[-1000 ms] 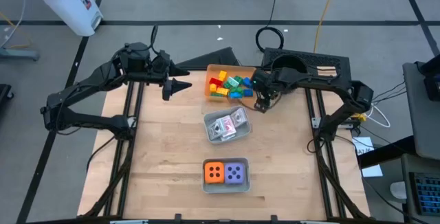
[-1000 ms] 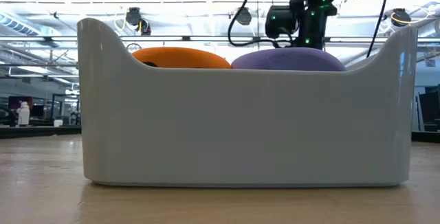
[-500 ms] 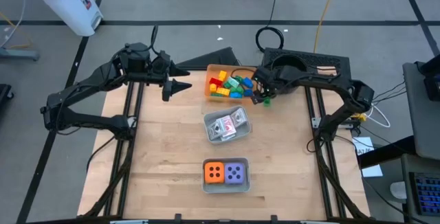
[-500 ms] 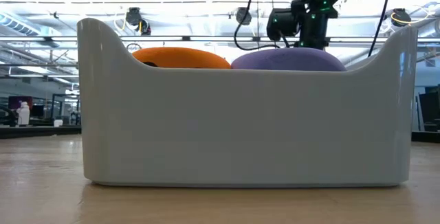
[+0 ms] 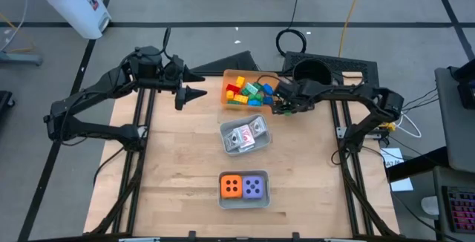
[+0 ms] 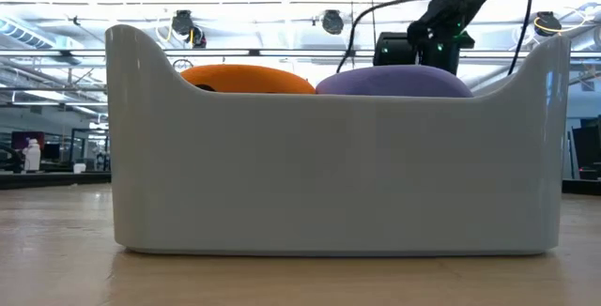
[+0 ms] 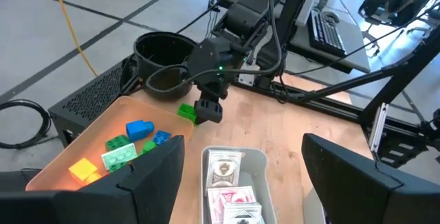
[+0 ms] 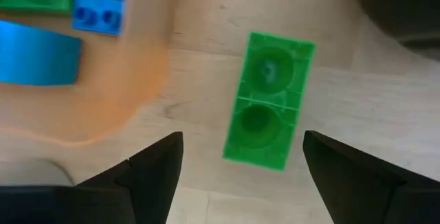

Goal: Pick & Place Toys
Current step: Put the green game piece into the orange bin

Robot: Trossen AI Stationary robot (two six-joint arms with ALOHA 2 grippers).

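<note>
I see a green brick (image 8: pixel 269 99) lying flat on the bare wood, hollow side up, in the middle of the right wrist frame, just outside the curved wall of the orange tray (image 5: pixel 230 75). In the left wrist frame the same brick shows as a small green block beside that tray's corner, under the right arm's head. My right gripper (image 5: pixel 282 107) hangs directly over it, a little right of centre in the upper half of the high frame; its two dark fingers (image 8: pixel 155 165) stand spread wide on either side of the brick without touching it, so the claw is open and holds nothing.

The other bricks (image 5: pixel 245 92), red, yellow, green and blue, lie heaped inside the orange tray. Below it in the high frame a clear grey tray (image 5: pixel 227 130) holds the playing cards (image 5: pixel 246 135), and lower still another grey tray (image 5: pixel 243 174) holds the orange die (image 5: pixel 231 186) and the purple die (image 5: pixel 254 188) side by side. A black pot (image 5: pixel 310 70) sits on the table at its far edge.

My left gripper (image 5: pixel 197 83) waits in the upper left of the table, raised, fingers apart and empty.
</note>
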